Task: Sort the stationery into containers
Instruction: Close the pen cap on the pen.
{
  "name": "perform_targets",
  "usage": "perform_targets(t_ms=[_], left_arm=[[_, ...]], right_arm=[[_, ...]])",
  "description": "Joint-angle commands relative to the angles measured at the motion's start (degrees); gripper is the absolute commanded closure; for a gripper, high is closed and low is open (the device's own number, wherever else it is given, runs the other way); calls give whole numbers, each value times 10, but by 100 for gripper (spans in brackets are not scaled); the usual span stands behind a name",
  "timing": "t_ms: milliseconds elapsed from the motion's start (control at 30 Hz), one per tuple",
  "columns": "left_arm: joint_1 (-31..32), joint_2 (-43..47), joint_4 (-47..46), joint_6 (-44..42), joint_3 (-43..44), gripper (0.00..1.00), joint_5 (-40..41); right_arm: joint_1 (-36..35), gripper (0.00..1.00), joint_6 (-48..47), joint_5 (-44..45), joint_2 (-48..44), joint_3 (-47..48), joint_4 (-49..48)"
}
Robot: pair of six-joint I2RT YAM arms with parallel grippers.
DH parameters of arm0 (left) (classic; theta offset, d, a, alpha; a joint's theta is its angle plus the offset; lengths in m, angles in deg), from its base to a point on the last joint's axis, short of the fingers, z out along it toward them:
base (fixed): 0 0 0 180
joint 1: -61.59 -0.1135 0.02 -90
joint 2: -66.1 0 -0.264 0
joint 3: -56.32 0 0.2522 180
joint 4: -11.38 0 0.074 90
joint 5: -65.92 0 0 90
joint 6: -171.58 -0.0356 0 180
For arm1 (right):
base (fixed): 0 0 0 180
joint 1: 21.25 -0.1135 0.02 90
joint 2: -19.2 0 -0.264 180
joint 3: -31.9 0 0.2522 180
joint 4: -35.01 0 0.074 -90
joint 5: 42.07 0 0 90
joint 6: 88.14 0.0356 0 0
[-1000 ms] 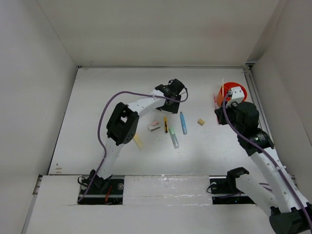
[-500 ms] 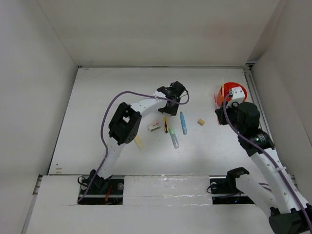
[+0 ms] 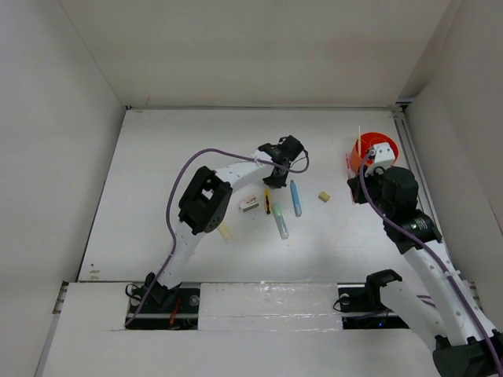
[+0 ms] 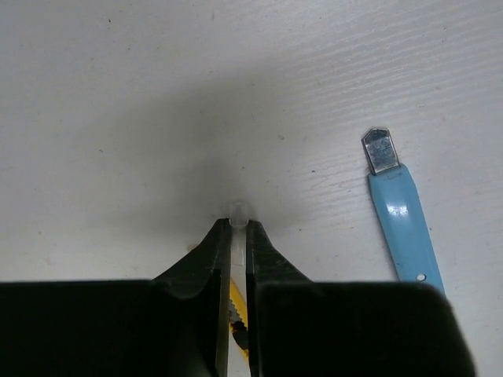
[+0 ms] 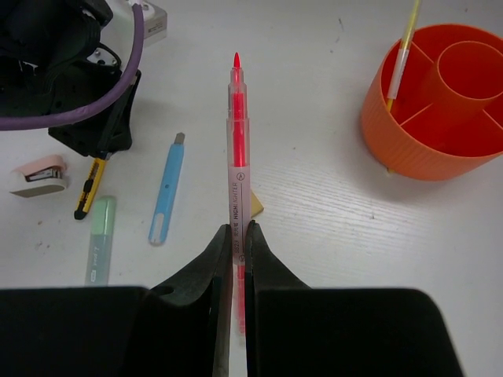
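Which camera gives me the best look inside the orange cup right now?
Right wrist: it looks into the orange cup, showing dividers, a round centre well and a yellow stick in one compartment. Top external shows only part of its rim behind the right arm. Left wrist misses it.

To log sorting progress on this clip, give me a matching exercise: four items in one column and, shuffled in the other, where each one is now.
Items
1. red highlighter
2. thin yellow stick
3. blue cutter
4. tan cube

Places
a. loose on the table, closest to the orange cup
b. gripped in the right pincer
c. standing in the orange cup
d. flat on the table beside the yellow-black cutter

Pairs: 1-b, 2-c, 3-d, 4-a
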Motion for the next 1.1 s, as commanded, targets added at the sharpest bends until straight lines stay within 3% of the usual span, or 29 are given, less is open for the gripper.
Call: perform_targets(t_ms=[0, 200, 333, 467, 600, 867, 1067], left_arm=[[-2, -16, 28, 2, -7, 100, 17], [-2, -14, 45, 22, 34, 100, 17], [-8, 54, -10, 69, 43, 100, -26], [-20, 207, -184, 133, -81, 100, -115], [-20, 297, -348, 160, -194, 100, -146], [-32, 374, -610, 183, -355, 100, -279], [-32, 396, -660, 171, -395, 100, -312]], right_arm=[[4, 100, -7, -5, -13, 3, -20], [9, 100, -7, -39, -13, -12, -46], [26, 100, 0, -116, 12, -65, -106], [32, 100, 43, -190, 46, -100, -184], [32, 100, 83, -251, 65, -126, -251], [-11, 100, 121, -281, 115, -110, -301], [-33, 100, 145, -276, 123, -104, -325]])
